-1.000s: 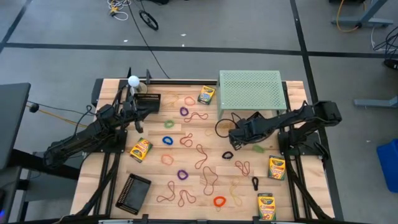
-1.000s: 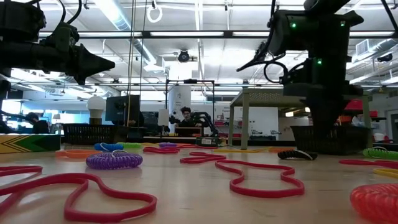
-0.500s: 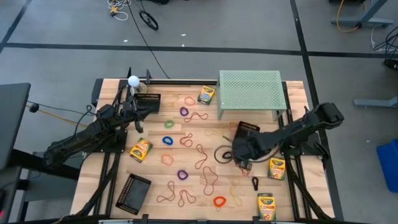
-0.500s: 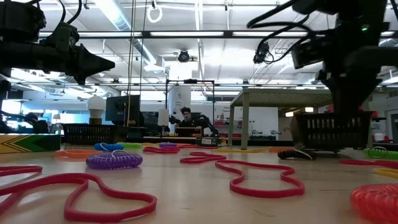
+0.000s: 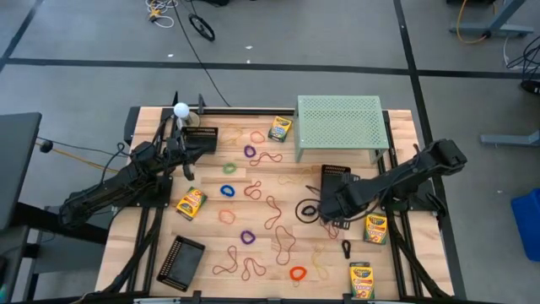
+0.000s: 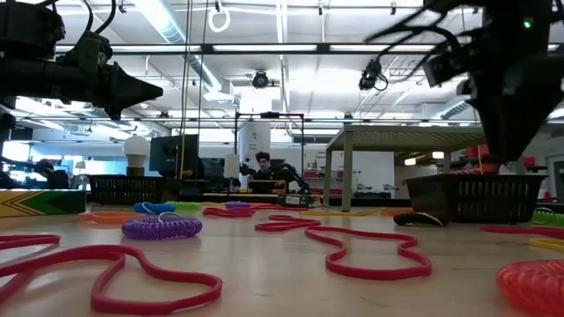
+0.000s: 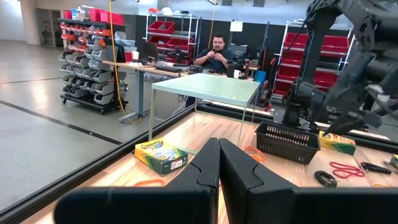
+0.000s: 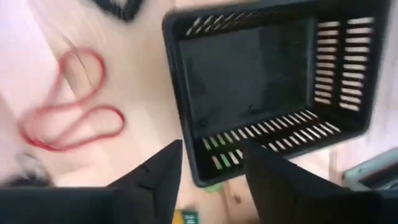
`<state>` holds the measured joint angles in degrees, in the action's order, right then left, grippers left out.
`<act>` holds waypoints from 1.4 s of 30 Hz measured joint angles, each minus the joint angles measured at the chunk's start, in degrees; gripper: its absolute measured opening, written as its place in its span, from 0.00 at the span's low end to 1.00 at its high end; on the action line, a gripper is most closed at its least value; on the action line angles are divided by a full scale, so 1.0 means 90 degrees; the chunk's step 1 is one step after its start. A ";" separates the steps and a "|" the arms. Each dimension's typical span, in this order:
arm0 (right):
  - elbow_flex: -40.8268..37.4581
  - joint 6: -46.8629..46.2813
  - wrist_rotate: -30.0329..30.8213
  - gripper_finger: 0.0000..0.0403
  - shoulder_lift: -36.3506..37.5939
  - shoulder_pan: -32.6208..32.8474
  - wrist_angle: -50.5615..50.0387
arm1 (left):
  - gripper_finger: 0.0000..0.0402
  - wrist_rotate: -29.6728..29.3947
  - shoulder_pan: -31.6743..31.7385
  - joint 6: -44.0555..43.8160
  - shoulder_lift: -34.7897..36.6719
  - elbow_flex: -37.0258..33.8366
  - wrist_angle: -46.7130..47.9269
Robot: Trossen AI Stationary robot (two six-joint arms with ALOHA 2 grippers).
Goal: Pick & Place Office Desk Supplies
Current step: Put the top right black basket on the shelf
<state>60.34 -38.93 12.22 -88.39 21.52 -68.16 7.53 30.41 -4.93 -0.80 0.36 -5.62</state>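
Observation:
The desk supplies lie scattered on the wooden table: crayon boxes (image 5: 191, 203) (image 5: 375, 228), small rings such as a purple one (image 5: 247, 237) and a black one (image 5: 308, 211), and red rubber-band loops (image 5: 272, 211) (image 8: 68, 112). My right gripper (image 5: 326, 209) (image 8: 211, 146) points down, open, just above the near wall of a black basket (image 5: 336, 176) (image 8: 261, 81) that stands on the table; nothing is between its fingers. A bit of green (image 8: 214, 186) shows at the foot of the basket's wall. My left gripper (image 7: 219, 165) is shut and level, above the table's far left.
The pale green perforated stand (image 5: 340, 122) stands just behind the basket. A second black basket (image 5: 201, 136) and a white ball on a base (image 5: 180, 110) are at the far left. A flat black tray (image 5: 180, 260) lies near left. A person sits far beyond the table.
My right gripper has moved toward the table's near edge, risen a little and rolled about its own line. The black basket, hidden under the arm a second ago and standing higher half a second ago, now rests on the table, partly uncovered, with the gripper clear above it.

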 joint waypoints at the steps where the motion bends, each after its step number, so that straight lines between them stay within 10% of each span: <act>1: 0.0090 -0.0192 0.0002 0.47 0.0004 0.0000 0.0070 | 0.02 0.0002 0.0000 -0.0002 0.0000 0.0000 0.0002; 7: -0.0112 -0.0520 0.0015 0.45 0.0001 0.0095 0.1454 | 0.02 0.0002 0.0000 0.0000 0.0000 -0.0001 0.0002; 31: -0.0250 -0.0916 -0.0071 0.15 0.0283 -0.0048 0.1265 | 0.02 0.0001 0.0000 -0.0001 0.0001 -0.0001 0.0002; 42: -0.0786 -0.0095 -0.0409 0.37 0.0349 -0.0167 0.1514 | 0.02 0.0002 -0.0002 0.0000 0.0001 0.0000 0.0001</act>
<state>53.26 -39.79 8.54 -85.25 20.01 -54.53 7.55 30.39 -4.94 -0.79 0.36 -5.61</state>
